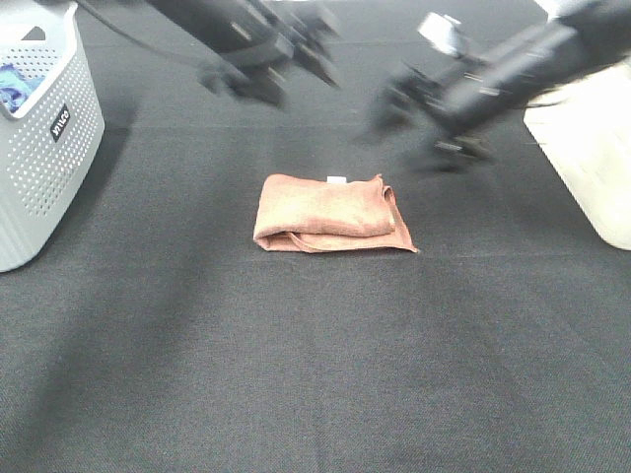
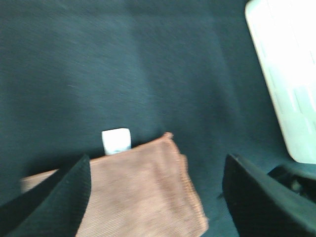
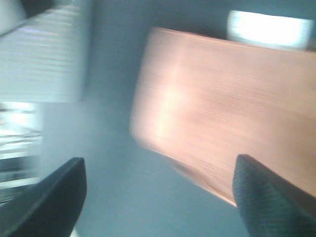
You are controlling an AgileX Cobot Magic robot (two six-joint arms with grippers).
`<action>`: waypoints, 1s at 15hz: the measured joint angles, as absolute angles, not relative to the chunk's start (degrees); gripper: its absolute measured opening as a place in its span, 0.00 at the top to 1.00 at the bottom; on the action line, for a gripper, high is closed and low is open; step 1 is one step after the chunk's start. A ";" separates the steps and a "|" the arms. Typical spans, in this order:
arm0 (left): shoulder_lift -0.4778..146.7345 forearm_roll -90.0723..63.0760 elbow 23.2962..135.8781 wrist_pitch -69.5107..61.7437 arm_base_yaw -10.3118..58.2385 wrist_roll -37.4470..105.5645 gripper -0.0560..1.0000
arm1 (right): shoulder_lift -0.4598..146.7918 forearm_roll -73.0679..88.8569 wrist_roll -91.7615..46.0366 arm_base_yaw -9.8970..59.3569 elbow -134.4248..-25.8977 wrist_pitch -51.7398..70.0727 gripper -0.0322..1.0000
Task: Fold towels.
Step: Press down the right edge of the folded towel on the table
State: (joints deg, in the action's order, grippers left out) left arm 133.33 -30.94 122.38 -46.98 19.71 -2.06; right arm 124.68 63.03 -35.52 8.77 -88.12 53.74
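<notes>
A salmon-pink towel (image 1: 330, 213) lies folded in a small rectangle on the dark cloth table (image 1: 296, 374), with a white label (image 1: 337, 179) at its far edge. It also shows in the left wrist view (image 2: 143, 192) and in the right wrist view (image 3: 227, 103). My left gripper (image 1: 268, 74) is raised above and behind the towel, open and empty. My right gripper (image 1: 419, 133) is raised to the towel's left rear, open and empty. Both arms are blurred with motion.
A grey perforated laundry basket (image 1: 44, 148) stands at the left edge with blue cloth inside. A white bin (image 1: 592, 148) stands at the right edge; it also shows in the left wrist view (image 2: 289, 74).
</notes>
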 joint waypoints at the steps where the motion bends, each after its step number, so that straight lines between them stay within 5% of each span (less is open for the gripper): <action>1: 132.53 -30.60 122.38 -48.13 19.08 -1.60 0.28 | 126.68 66.98 -38.27 9.97 -88.12 53.97 0.23; 15: 128.23 -23.95 122.56 -59.53 18.39 2.64 0.28 | 131.55 66.52 -41.14 4.47 -88.12 55.06 0.23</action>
State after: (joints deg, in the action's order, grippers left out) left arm 128.23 -23.95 122.56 -59.53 18.39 2.64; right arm 131.55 66.52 -41.14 4.47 -88.12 55.06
